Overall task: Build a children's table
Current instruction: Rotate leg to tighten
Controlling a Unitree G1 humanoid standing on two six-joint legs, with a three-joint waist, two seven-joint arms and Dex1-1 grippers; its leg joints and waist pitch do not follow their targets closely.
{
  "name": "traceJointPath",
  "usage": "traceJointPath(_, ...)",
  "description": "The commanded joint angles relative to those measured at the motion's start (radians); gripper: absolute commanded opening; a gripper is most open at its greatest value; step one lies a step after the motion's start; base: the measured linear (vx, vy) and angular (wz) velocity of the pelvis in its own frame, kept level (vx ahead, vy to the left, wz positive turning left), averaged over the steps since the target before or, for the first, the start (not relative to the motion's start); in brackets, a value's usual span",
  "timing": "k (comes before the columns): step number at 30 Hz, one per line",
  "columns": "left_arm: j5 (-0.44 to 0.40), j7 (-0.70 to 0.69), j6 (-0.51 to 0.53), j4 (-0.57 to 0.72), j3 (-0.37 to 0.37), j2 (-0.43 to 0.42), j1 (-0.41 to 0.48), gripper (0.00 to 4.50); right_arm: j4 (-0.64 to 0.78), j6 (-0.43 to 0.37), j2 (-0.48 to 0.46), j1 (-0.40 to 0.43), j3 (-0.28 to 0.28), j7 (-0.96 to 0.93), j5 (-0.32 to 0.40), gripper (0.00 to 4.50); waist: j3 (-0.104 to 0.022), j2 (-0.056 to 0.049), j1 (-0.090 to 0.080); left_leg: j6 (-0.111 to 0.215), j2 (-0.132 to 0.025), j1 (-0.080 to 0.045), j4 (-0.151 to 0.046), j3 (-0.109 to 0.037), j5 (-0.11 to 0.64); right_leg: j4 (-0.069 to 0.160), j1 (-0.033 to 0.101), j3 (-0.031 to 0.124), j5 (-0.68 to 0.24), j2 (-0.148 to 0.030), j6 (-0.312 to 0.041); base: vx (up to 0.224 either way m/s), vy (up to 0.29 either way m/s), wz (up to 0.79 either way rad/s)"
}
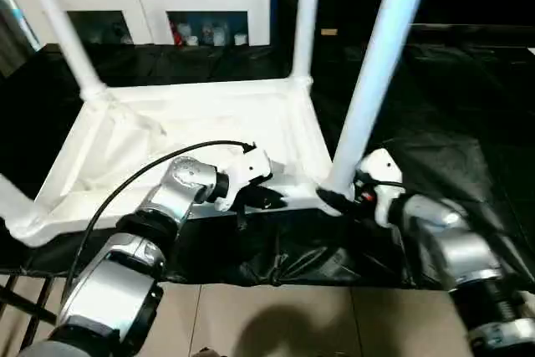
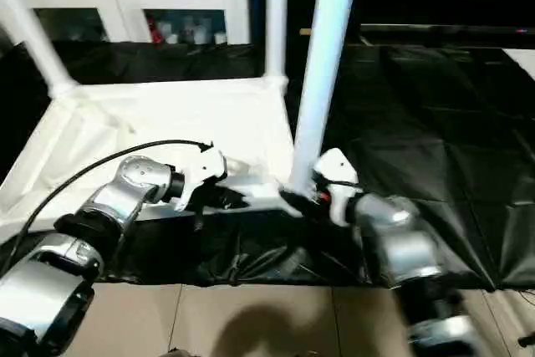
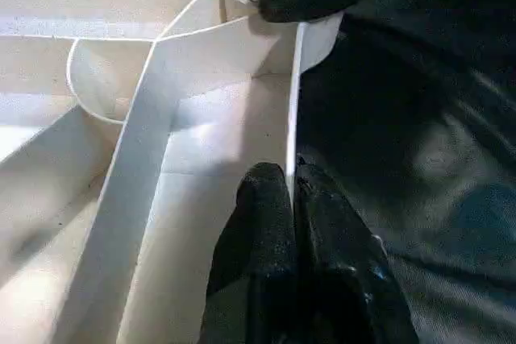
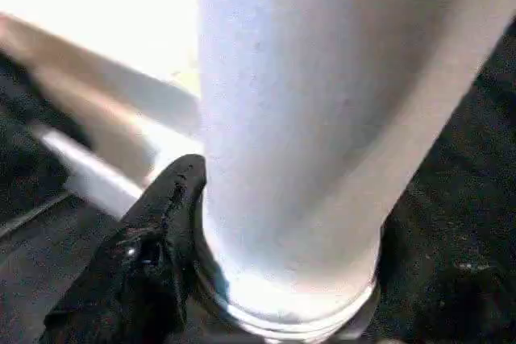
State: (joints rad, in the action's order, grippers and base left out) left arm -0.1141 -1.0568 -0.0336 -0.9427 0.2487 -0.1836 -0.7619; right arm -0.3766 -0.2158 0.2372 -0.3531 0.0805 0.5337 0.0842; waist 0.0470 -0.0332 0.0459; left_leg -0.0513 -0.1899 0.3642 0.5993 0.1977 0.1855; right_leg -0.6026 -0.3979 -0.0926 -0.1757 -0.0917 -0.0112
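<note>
Evidently the leg-fitting step: three legs stand seated and the fourth is being settled at the near right corner.
Table top: the white plastic rectangular table top (image 1: 201, 135) lies upside down, ribbed underside up, on black sheeting (image 1: 451, 98) over a work table, in front of the robot.
Seated legs: long white tube legs stand at the far left corner (image 1: 63, 27), the far right corner (image 1: 306, 18) and the near left corner (image 1: 10, 202).
Leg in hand: the fourth white tube leg (image 1: 376, 73) stands at the near right corner, leaning slightly right, its flared foot at the round socket.
Right pincer: the right pincer (image 4: 278, 263) has its black fingers (image 4: 153, 239) set around the base of this leg, clamped on it.
Left pincer: the left pincer (image 3: 290, 199) has its fingers together on the thin near edge wall of the top, steadying it.
Next move: in all likelihood, straighten the leg and press it down until it seats fully, with the top kept pinned.
Background: a white cabinet with glass doors (image 1: 150, 6) stands at the far side.
Writing: no brand, label or lettering can be read.
</note>
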Motion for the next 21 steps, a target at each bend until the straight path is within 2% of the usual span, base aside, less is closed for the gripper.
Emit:
traceJointPath(1, -0.002, 0.117, 0.038, 0.018, 0.02, 0.118, 0.022, 0.0, -0.002, -0.051, -0.13, -0.001, 0.069, -0.108, -0.016, 2.74, -0.05, 0.015, -0.001, 0.027, -0.038, -0.01, -0.081, -0.03, 0.297, 0.109, 0.035, 0.047, -0.499, -0.067, -0.142, 0.0, 0.0, 0.0)
traceJointPath(3, -0.009, 0.158, 0.04, 0.02, 0.025, 0.152, 0.023, 0.0, -0.004, -0.042, -0.175, -0.011, 0.086, -0.138, -0.024, 2.74, -0.05, 0.012, -0.007, 0.016, -0.039, -0.018, -0.085, -0.033, 0.335, 0.117, 0.03, 0.044, -0.516, -0.066, -0.127, 0.0, 0.0, 0.0)
traceJointPath(4, -0.011, 0.166, 0.038, 0.022, 0.029, 0.161, 0.025, 0.0, -0.009, -0.036, -0.185, -0.018, 0.097, -0.152, -0.04, 2.74, -0.05, 0.013, -0.009, 0.018, -0.039, -0.018, -0.086, -0.033, 0.343, 0.119, 0.032, 0.043, -0.518, -0.066, -0.123, 0.0, 0.0, 0.0)
traceJointPath(5, -0.019, 0.182, 0.03, 0.026, 0.034, 0.167, 0.027, 0.0, -0.016, -0.028, -0.2, -0.024, 0.111, -0.167, -0.057, 2.74, -0.05, 0.007, -0.011, 0.021, -0.038, -0.018, -0.087, -0.034, 0.358, 0.121, 0.031, 0.044, -0.519, -0.067, -0.119, 0.0, 0.0, 0.0)
traceJointPath(6, -0.023, 0.191, 0.028, 0.03, 0.038, 0.17, 0.03, 0.0, -0.018, -0.025, -0.208, -0.026, 0.115, -0.177, -0.067, 3.08, -0.05, 0.008, -0.013, 0.021, -0.039, -0.019, -0.088, -0.034, 0.367, 0.122, 0.029, 0.044, -0.52, -0.066, -0.118, 0.0, 0.0, 0.0)
traceJointPath(8, -0.026, 0.181, 0.022, 0.055, 0.045, 0.17, 0.044, 0.0, -0.006, -0.003, -0.214, -0.021, 0.134, -0.172, -0.086, 3.42, -0.044, 0.008, -0.021, 0.018, -0.036, -0.024, -0.091, -0.036, 0.415, 0.132, 0.029, 0.038, -0.573, -0.066, -0.098, 0.0, 0.0, 0.0)
traceJointPath(9, -0.024, 0.179, 0.025, 0.063, 0.044, 0.169, 0.048, 0.0, 0.0, 0.001, -0.213, -0.017, 0.132, -0.171, -0.084, 3.42, -0.044, 0.007, -0.021, 0.017, -0.035, -0.028, -0.092, -0.037, 0.424, 0.136, 0.03, 0.036, -0.588, -0.068, -0.092, 0.0, 0.0, 0.0)
traceJointPath(11, -0.026, 0.156, 0.007, 0.081, 0.044, 0.15, 0.059, 0.0, 0.019, 0.013, -0.198, -0.012, 0.093, -0.139, -0.054, 3.49, -0.048, 0.011, -0.021, 0.024, -0.036, -0.021, -0.097, -0.041, 0.397, 0.135, 0.037, 0.041, -0.574, -0.072, -0.081, 0.0, 0.0, 0.0)
traceJointPath(13, -0.027, 0.123, -0.023, 0.089, 0.047, 0.131, 0.067, 0.0, 0.031, 0.034, -0.171, -0.01, 0.076, -0.105, -0.04, 3.67, -0.05, 0.01, -0.019, 0.029, -0.038, -0.023, -0.097, -0.038, 0.382, 0.131, 0.033, 0.046, -0.534, -0.071, -0.096, 0.0, 0.0, 0.0)
traceJointPath(14, -0.024, 0.094, -0.037, 0.093, 0.046, 0.112, 0.075, 0.0, 0.042, 0.055, -0.134, -0.009, 0.066, -0.061, -0.027, 3.8, -0.053, 0.012, -0.017, 0.037, -0.038, -0.019, -0.097, -0.038, 0.368, 0.126, 0.038, 0.048, -0.502, -0.071, -0.106, 0.0, 0.0, 0.0)
traceJointPath(15, -0.024, 0.094, -0.037, 0.093, 0.046, 0.112, 0.075, 0.0, 0.042, 0.055, -0.134, -0.009, 0.066, -0.061, -0.027, 3.8, -0.054, 0.012, -0.016, 0.041, -0.039, -0.017, -0.098, -0.037, 0.36, 0.124, 0.04, 0.05, -0.48, -0.072, -0.112, 0.0, 0.0, 0.0)
traceJointPath(16, -0.017, 0.071, -0.055, 0.096, 0.044, 0.1, 0.08, 0.0, 0.049, 0.069, -0.107, -0.007, 0.064, -0.023, -0.018, 3.92, -0.055, 0.012, -0.014, 0.049, -0.041, -0.015, -0.096, -0.035, 0.334, 0.118, 0.041, 0.053, -0.425, -0.071, -0.13, 0.0, 0.0, 0.0)
traceJointPath(18, -0.006, 0.042, -0.067, 0.097, 0.032, 0.078, 0.086, 0.0, 0.062, 0.091, -0.052, -0.001, 0.064, 0.067, -0.003, 3.92, -0.057, 0.016, -0.013, 0.069, -0.039, -0.011, -0.092, -0.029, 0.302, 0.11, 0.046, 0.055, -0.364, -0.071, -0.161, 0.0, 0.0, 0.0)
traceJointPath(21, 0.014, -0.019, -0.074, 0.098, 0.015, 0.035, 0.093, 0.0, 0.082, 0.117, 0.042, 0.014, 0.073, 0.232, 0.02, 3.92, -0.059, 0.021, -0.003, 0.101, -0.038, -0.013, -0.083, -0.021, 0.252, 0.106, 0.047, 0.058, -0.322, -0.071, -0.181, 0.0, 0.0, 0.0)
